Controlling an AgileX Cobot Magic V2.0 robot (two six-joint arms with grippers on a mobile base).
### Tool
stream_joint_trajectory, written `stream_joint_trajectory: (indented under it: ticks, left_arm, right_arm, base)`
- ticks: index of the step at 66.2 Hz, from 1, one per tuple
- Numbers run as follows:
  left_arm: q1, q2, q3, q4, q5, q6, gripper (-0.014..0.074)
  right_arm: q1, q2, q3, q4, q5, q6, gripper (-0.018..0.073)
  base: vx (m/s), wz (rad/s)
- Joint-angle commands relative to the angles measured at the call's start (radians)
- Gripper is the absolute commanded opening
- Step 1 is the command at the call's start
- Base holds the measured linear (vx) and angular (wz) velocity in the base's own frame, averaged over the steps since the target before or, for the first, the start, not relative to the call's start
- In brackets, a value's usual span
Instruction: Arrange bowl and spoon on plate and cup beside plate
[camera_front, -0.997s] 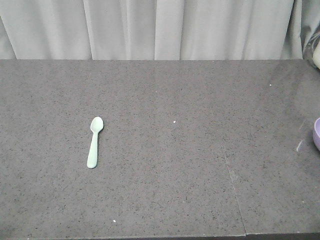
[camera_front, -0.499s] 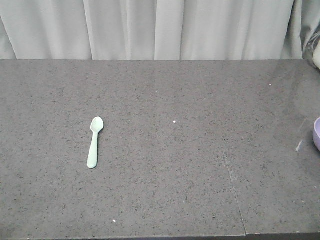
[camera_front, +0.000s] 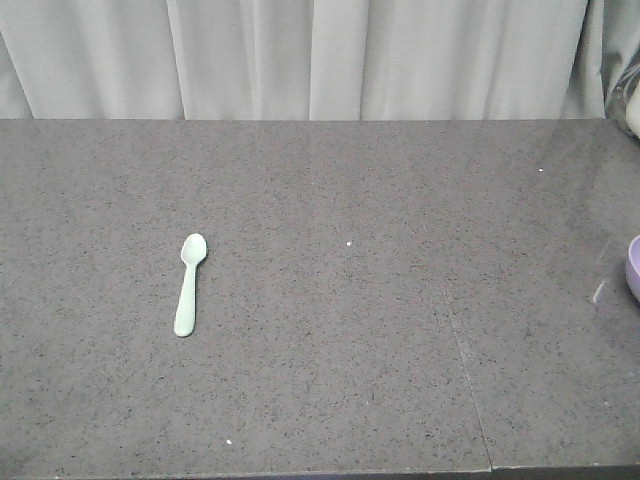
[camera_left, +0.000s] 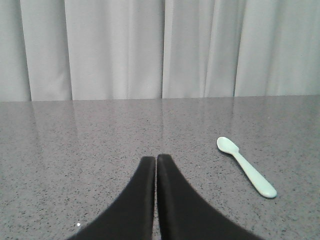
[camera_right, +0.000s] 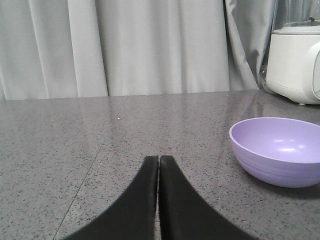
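A pale mint spoon lies flat on the grey speckled table, scoop toward the curtain; the left wrist view shows this spoon to the right of my left gripper, which is shut with nothing in it. The lavender bowl stands upright to the right of my right gripper, also shut and empty. Only a sliver of the bowl shows at the front view's right edge. The plate and the cup are out of view. Neither gripper appears in the front view.
The grey stone table has a seam running toward its front edge. A white appliance stands at the back right by the curtain, behind the bowl.
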Motion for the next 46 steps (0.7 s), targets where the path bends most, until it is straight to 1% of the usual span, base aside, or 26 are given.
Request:
stream_joint_trajectory:
  ticks: [1,46]
  left_arm:
    - [0.0,0.004,0.03,-0.001,-0.068,-0.005,-0.0006]
    - [0.0,0.004,0.03,-0.001,-0.068,-0.005,-0.0006]
  right_arm:
    - [-0.006,0.006,0.016,-0.011,-0.076,-0.009,-0.0005]
    - [-0.006,0.006,0.016,-0.011,-0.076,-0.009,-0.0005]
  base:
    - [0.0,0.0]
    - [0.0,0.0]
